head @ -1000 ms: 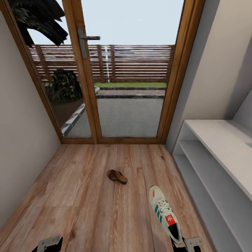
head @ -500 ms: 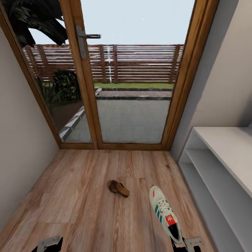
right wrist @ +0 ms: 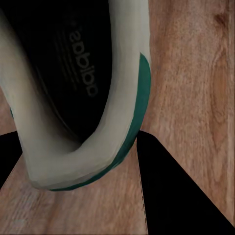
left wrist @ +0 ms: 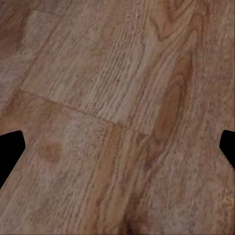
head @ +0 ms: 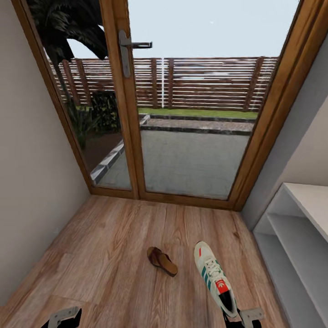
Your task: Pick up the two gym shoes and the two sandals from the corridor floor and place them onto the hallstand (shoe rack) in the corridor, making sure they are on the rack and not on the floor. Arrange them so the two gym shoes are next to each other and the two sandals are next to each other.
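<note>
- Near the bottom edge of the head view, the right gripper (head: 243,319) holds one gym shoe (head: 214,278) by its heel; the shoe's toe points toward the glass door (head: 182,114) at the far end of the corridor.
- Seen from the right wrist view, the gripper's black fingers (right wrist: 171,191) sit either side of the shoe's cream heel rim (right wrist: 98,152), one outside by the green trim and one at the other side, so it is clenched on the gym shoe (right wrist: 73,98), whose dark insole with printed lettering faces the camera.
- Just to the left of the shoe in the head view, and apart from it, one dark brown sandal (head: 162,261) lies flat on the corridor floor (head: 105,255), roughly midway between the two side walls.
- At the right edge of the head view stands the hallstand (head: 296,228), light grey, with its flat top and open shelves along the right wall; nothing lies on the part that shows.
- Low in the left corner of the head view, the left gripper (head: 61,319) hangs over bare planks.
- From the left wrist view, its two dark fingertips (left wrist: 10,147) stand far apart at opposite borders with wood-grain flooring (left wrist: 117,117) between them, so it is released and holds nothing.
- Beyond the glass door are a paved yard, a strip of grass and a slatted wooden fence (head: 205,82).
</note>
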Tool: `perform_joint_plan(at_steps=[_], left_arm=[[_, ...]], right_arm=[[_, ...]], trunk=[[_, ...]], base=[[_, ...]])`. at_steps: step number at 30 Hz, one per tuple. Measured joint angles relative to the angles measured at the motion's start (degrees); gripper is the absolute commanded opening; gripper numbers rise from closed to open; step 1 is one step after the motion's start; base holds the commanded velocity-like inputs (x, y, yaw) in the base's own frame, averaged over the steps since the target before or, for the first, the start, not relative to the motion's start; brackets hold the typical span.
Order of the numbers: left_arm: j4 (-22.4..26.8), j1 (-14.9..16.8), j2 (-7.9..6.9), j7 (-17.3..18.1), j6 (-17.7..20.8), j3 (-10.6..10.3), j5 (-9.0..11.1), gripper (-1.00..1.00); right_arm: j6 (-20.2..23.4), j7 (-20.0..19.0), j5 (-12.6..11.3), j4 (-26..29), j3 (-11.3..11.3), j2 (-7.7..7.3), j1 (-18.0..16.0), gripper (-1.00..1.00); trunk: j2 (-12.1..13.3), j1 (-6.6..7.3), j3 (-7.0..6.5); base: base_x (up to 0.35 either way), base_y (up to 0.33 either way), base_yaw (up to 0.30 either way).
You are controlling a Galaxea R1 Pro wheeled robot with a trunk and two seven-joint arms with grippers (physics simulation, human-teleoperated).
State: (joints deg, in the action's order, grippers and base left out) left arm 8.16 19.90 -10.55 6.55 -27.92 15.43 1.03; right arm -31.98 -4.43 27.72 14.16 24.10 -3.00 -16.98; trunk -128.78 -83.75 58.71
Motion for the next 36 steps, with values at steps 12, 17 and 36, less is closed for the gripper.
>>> perform_joint_plan(at_steps=[12,17,36], left_arm=[[-0.01,0.01,0.0,0.0,-0.09,0.0,0.0,1.0],[-0.02,-0.01,0.01,0.0,-0.09,0.08,0.0,1.0],[-0.01,0.0,-0.01,-0.09,-0.09,0.26,0.0,1.0]], right_arm=[[0.0,0.0,-0.11,0.01,0.01,0.0,0.01,-1.0],[0.0,-0.15,0.1,0.02,0.01,-0.06,0.02,-1.0],[0.02,-0.16,0.15,0.02,-0.05,-0.01,0.02,-1.0]], trunk=[[0.0,-0.03,0.0],[0.0,-0.01,0.0],[0.0,0.0,0.0]], base=[[0.116,-0.063,0.041],[0.158,-0.138,0.001],[0.142,-0.05,0.0]])
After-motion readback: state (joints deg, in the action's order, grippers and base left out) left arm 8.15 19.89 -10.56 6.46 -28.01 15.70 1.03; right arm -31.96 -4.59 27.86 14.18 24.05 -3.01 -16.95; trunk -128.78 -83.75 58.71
